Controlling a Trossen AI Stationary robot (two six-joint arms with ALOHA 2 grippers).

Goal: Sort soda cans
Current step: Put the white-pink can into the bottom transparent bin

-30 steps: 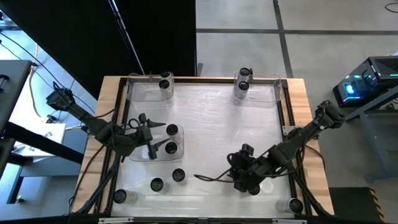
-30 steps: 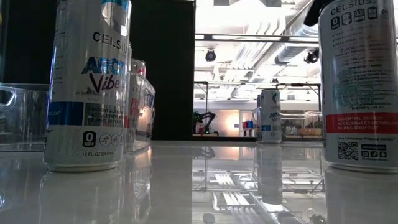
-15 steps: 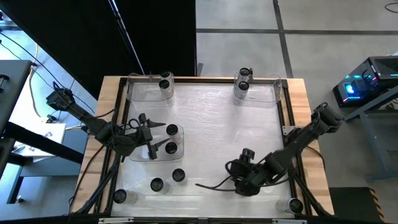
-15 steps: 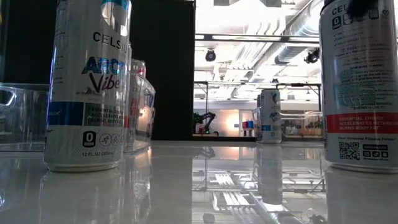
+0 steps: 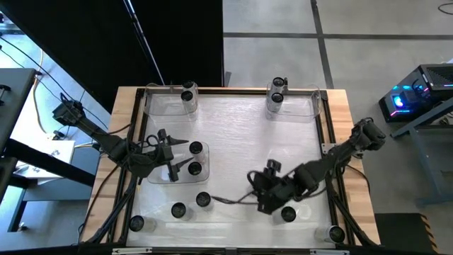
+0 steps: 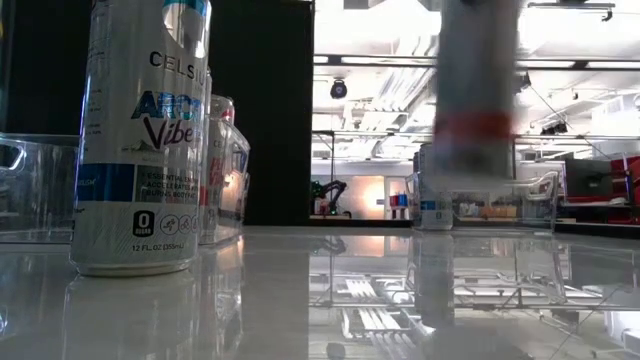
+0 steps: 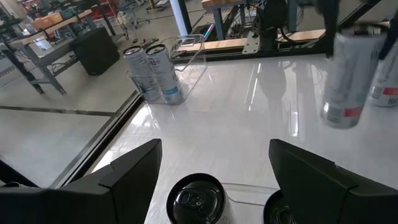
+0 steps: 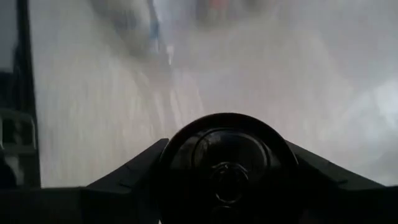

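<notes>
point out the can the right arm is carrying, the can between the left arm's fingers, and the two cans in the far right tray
carried can (image 8: pixel 227 163), right wrist view, on its dark top
can between the left fingers (image 7: pixel 198 200), left wrist view, on its top
two cans in the far right tray (image 5: pixel 277 92), high view, between the two tops

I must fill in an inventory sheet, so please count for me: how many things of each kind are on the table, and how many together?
Soda cans: 12 (the two in the far left tray stand close together and are hard to separate)
Clear trays: 3
Total: 15
</notes>
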